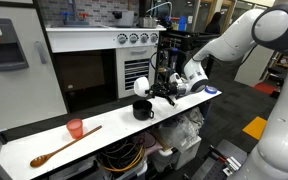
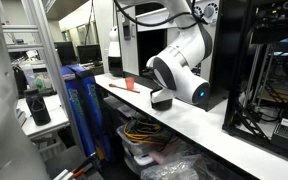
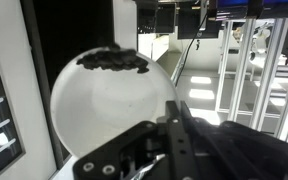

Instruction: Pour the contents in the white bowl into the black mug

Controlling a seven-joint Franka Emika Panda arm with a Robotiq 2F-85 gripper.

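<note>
Gripper (image 3: pixel 176 140) clamped on the rim of the white bowl (image 3: pixel 104 110) at the bottom of the wrist view. The bowl is tipped up on edge and fills the centre left of the frame, with dark bits (image 3: pixel 114 61) bunched at its upper rim. In an exterior view the bowl hangs just above the black mug (image 1: pixel 143 111), centre frame on the counter (image 1: pixel 109 138). Pink cup (image 1: pixel 75 128) and wooden spoon (image 1: pixel 64 146) sit close together, lower left.
</note>
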